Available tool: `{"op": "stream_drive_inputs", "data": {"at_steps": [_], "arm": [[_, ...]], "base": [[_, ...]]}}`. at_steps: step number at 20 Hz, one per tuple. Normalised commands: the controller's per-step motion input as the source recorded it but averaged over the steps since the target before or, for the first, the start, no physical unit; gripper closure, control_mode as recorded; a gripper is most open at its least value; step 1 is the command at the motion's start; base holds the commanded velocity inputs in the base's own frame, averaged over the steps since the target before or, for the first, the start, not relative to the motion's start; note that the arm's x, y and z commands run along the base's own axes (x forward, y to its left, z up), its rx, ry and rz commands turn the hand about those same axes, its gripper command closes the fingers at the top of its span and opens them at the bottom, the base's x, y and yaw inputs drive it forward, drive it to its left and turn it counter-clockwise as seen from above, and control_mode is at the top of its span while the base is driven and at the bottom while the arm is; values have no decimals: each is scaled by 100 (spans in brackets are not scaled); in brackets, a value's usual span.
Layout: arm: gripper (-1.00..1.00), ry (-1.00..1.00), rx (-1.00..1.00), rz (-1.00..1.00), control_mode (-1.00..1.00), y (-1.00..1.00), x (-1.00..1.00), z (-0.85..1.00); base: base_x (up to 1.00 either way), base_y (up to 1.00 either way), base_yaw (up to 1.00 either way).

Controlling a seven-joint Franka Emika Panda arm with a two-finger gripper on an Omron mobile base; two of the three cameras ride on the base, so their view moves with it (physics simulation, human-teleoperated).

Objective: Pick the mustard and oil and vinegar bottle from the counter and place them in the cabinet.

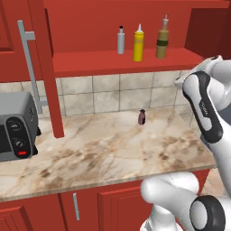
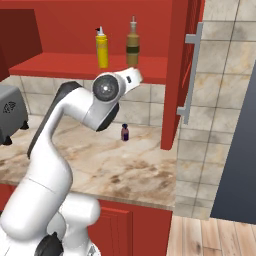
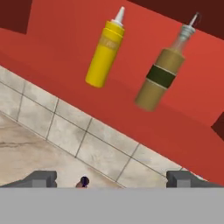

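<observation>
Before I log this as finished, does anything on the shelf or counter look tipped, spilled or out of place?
Nothing stands out. The mustard, the oil and vinegar bottle and a grey bottle stand upright on the cabinet shelf; a small brown bottle stands upright on the counter.

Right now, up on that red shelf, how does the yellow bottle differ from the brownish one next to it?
The mustard is bright yellow all over with a tapered pointed nozzle; the oil and vinegar bottle is olive-brown with a dark band, a pale neck and a thin pouring spout. The mustard is a little shorter than the oil and vinegar bottle. Both stand upright, apart from each other, on the cabinet shelf.
</observation>
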Motion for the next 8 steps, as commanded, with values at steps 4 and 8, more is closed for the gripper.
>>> {"op": "stream_drive_inputs", "data": {"at_steps": [4,8], "arm": [[-100,14,-2,0,-100,18,-44,-66],[-100,18,-3,0,-100,22,-39,-78]], "base": [[0,0,0],[0,0,0]]}}
